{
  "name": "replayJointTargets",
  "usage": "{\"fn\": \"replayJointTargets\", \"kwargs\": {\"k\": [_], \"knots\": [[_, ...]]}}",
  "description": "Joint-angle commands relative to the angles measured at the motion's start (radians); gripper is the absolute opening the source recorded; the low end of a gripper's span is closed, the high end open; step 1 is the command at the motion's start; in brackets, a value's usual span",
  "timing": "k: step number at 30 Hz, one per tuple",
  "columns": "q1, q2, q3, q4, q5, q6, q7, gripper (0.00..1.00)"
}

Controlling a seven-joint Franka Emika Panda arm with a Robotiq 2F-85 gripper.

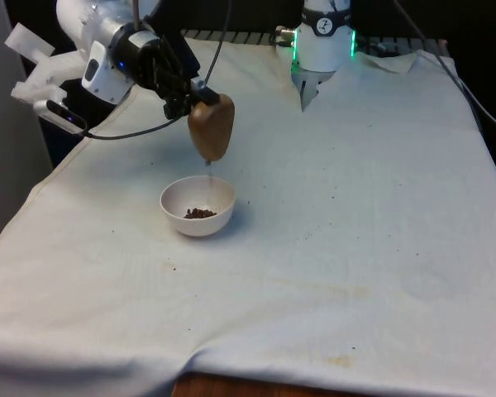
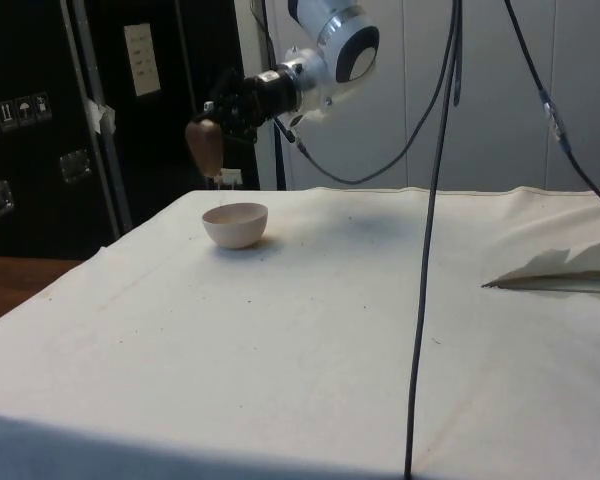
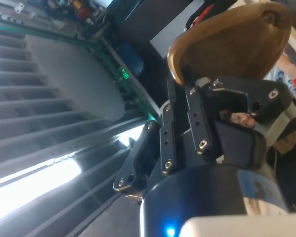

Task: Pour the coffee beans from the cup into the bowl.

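- the black two-finger gripper [image 1: 197, 97] is clamped on a brown rounded cup [image 1: 212, 126], tipped mouth-down directly above the small white round bowl [image 1: 197, 206] on the white cloth-covered table [image 1: 355, 215].
- dark coffee beans [image 1: 200, 213] lie in the bowl; a thin stream appears to fall from the cup.
- risk: the cup hangs well above the rim, so beans could bounce out or miss if the wrist drifts.
- a few dark specks on the cloth may be strays.
- whether beans remain inside the cup is hidden; its mouth faces away.

Brown cup [image 1: 212, 126], white bowl [image 1: 197, 206]
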Motion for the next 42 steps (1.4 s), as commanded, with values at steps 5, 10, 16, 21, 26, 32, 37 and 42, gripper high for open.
{"fn": "replayJointTargets", "kwargs": {"k": [5,10,16,21,26,32,37,42], "knots": [[0.0,-0.011,-0.009,-0.007,0.014,-0.034,0.016,0.0],[0.001,-0.023,-0.019,-0.009,0.018,-0.065,0.033,0.0],[-0.004,-0.026,-0.02,-0.014,0.027,-0.095,0.04,0.0],[-0.002,-0.021,-0.032,-0.018,0.038,-0.128,0.033,0.0],[-0.01,-0.019,-0.031,-0.029,0.067,-0.168,0.039,0.0],[-0.012,-0.011,-0.036,-0.034,0.093,-0.208,0.041,0.0],[-0.011,-0.004,-0.043,-0.035,0.106,-0.234,0.04,0.0],[-0.012,-0.003,-0.045,-0.037,0.113,-0.245,0.039,0.0]]}}
